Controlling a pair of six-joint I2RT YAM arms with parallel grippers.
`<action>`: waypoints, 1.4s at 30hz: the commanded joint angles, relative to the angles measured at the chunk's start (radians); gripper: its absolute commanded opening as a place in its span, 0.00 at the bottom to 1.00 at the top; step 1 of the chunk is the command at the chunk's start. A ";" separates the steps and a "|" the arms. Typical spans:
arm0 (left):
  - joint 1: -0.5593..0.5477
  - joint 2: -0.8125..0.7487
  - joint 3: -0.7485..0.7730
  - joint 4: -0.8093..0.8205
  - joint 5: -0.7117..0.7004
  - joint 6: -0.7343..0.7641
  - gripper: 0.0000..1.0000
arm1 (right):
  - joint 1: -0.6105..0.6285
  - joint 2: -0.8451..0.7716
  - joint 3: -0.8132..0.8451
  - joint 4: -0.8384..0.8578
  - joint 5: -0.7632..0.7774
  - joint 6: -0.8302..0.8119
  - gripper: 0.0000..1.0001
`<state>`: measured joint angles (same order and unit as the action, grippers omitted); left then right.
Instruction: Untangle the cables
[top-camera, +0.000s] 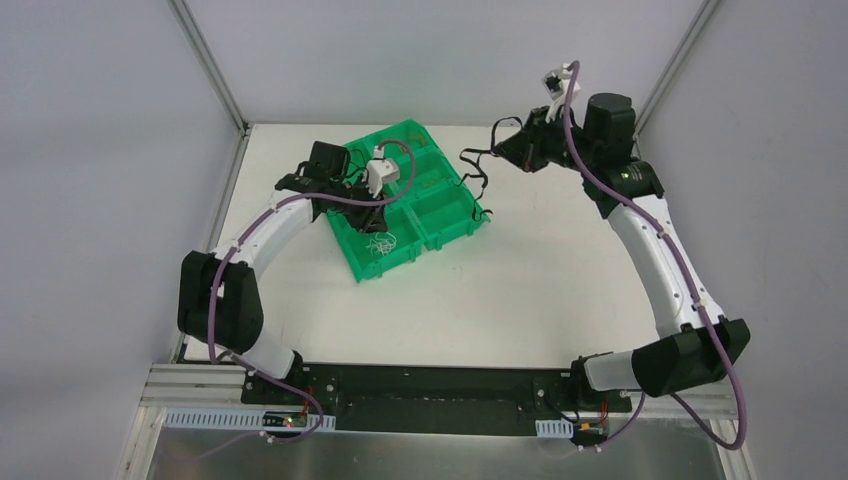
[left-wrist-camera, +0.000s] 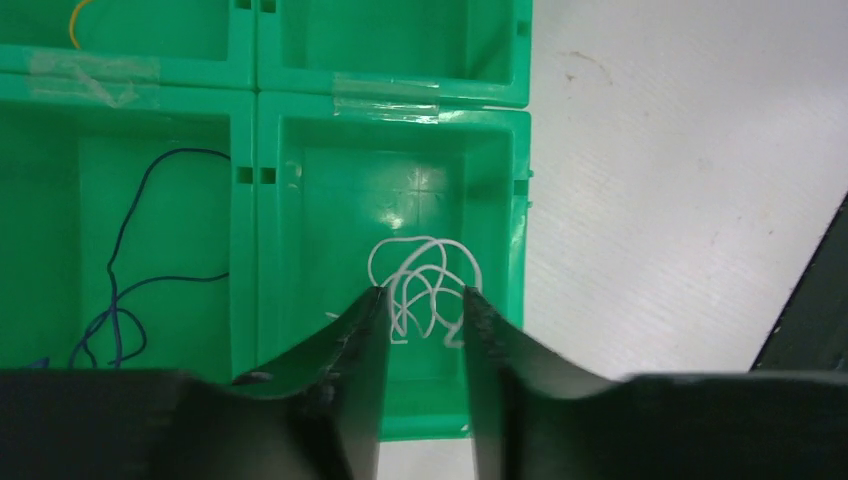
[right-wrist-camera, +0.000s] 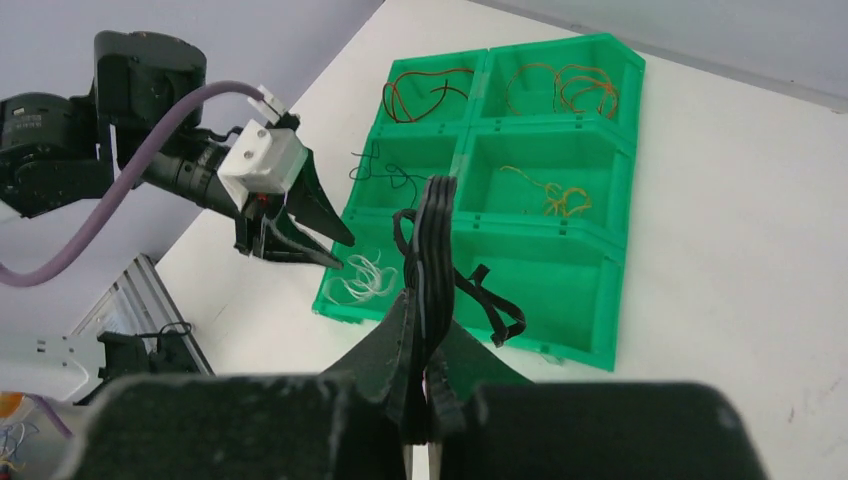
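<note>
A green tray (top-camera: 470, 228) with several compartments lies at the back of the table. My left gripper (left-wrist-camera: 424, 292) is open, its jaws hanging just above a loose clump of white wires (left-wrist-camera: 425, 265) in the tray's near corner compartment, without holding them. My right gripper (right-wrist-camera: 428, 320) is shut on a bundle of black wires (right-wrist-camera: 435, 230) and holds it in the air to the right of the tray (right-wrist-camera: 600, 350); its loose ends dangle over the tray's edge (top-camera: 472, 172). Other compartments hold red wires (right-wrist-camera: 425, 90), orange wires (right-wrist-camera: 570, 90), yellow-orange wires (right-wrist-camera: 550, 195) and a thin dark wire (right-wrist-camera: 385, 175).
In the left wrist view, the compartment beside the white wires holds a thin dark blue wire (left-wrist-camera: 115, 290). Bare white table (left-wrist-camera: 680, 200) lies beside the tray. The enclosure walls stand close behind and beside the tray. The left arm (right-wrist-camera: 140, 150) reaches over the tray's left side.
</note>
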<state>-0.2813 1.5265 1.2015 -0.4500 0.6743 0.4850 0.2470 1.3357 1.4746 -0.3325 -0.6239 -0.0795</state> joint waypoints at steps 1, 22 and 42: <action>0.020 0.003 -0.003 0.067 0.000 -0.046 0.45 | 0.063 0.052 0.047 0.117 0.103 0.076 0.00; 0.138 -0.148 -0.013 0.089 -0.027 -0.183 0.91 | 0.224 0.186 -0.226 0.644 0.465 -0.097 0.00; 0.154 -0.139 -0.009 0.103 -0.029 -0.162 0.91 | 0.373 0.166 -0.415 0.624 0.554 -0.043 0.00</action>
<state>-0.1417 1.4014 1.1831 -0.3779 0.6437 0.3210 0.6197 1.5410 1.0512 0.2764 -0.1081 -0.1806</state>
